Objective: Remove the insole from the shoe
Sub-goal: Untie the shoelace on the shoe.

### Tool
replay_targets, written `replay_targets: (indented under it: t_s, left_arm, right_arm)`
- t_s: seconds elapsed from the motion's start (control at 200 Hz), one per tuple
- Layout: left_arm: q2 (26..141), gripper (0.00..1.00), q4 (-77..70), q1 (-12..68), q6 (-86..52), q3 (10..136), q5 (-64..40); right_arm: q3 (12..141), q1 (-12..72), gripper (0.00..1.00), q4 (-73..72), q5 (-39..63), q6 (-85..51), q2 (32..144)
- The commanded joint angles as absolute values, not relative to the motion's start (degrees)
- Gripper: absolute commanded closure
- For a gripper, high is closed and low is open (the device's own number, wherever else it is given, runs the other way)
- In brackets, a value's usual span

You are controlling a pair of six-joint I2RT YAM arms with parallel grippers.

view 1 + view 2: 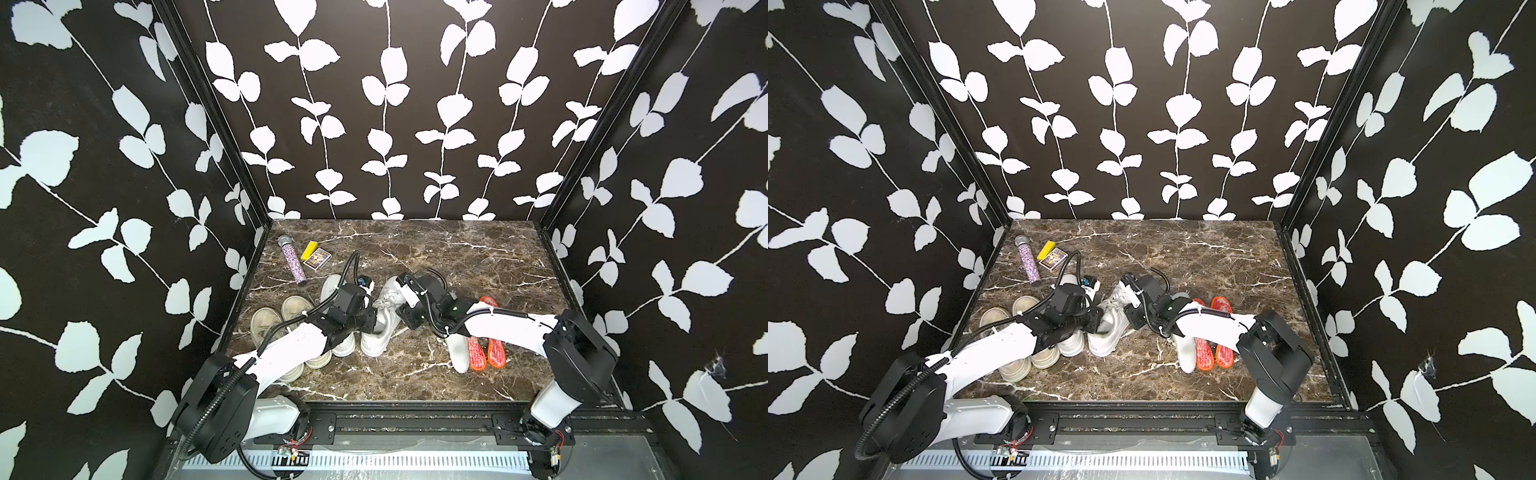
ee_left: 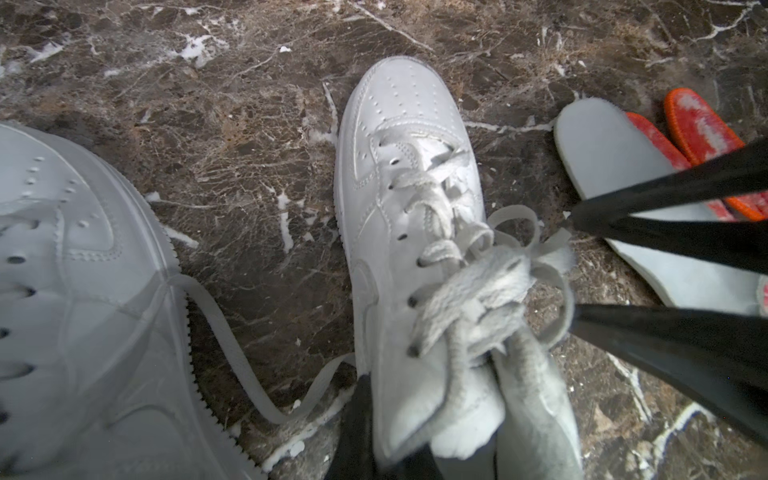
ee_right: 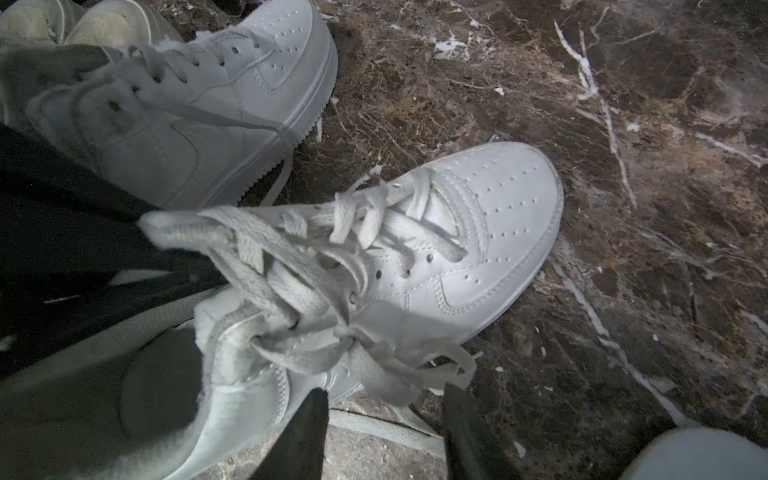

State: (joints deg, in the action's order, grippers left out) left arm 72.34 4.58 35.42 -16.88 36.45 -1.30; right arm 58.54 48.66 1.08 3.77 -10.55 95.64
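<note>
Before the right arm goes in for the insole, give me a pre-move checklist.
1. Left gripper clamped on white sneaker collar: ok.
2. Right gripper open: ok.
3. Right gripper over the shoe opening: not ok, it sits beside the laces.
4. Opening free of laces: not ok, loose loops lie across it.
5. Insole visible inside: cannot tell.

My left arm and right arm stretch inward, wrists tipped down, nearly meeting — left pincer pinched tight, right pincer standing parted.
</note>
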Motion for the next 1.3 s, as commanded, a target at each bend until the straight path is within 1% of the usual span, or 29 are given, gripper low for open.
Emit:
replay_targets:
  t_s: [0.0,0.27,0.365,0.44,0.625,0.965,0.98,1.035,1.295]
  left_arm:
    - [71.73,1.0,2.46,35.33,-16.35,35.55,-3.77]
    - [71.46,1.0,2.72,35.33,-16.09,35.51,-3.76]
    - [71.29,1.0,2.8,35.33,-16.08,35.46,-3.54]
    - [71.14,1.0,2.81,35.31,-16.16,35.34,-3.52]
    - [70.76,1.0,3.15,35.33,-16.35,35.29,-2.54]
    - [70.52,1.0,4.77,35.28,-16.44,35.86,0.3]
    - [70.53,1.0,4.83,35.33,-16.44,35.88,0.41]
    - [70.36,1.0,4.99,35.25,-16.52,35.95,0.9]
    - [70.04,1.0,5.5,35.33,-16.44,35.95,1.71]
  right_arm:
    - [60.38,49.04,0.57,0.09,3.44,-9.11,96.72]
    - [61.35,49.04,0.68,0.62,4.21,-8.84,98.01]
    - [61.35,49.04,0.78,0.64,4.77,-8.93,98.08]
    - [61.2,49.04,0.83,0.75,4.85,-8.91,97.87]
    - [59.82,49.04,1.0,0.42,2.79,-8.9,96.14]
    - [56.12,48.93,1.0,0.04,-3.86,-10.3,92.27]
    - [55.96,48.91,1.0,0.08,-4.11,-10.4,90.48]
    - [55.38,48.7,1.0,0.18,-5.12,-10.85,89.38]
    - [52.37,44.47,1.0,0.09,-6.73,-15.33,85.07]
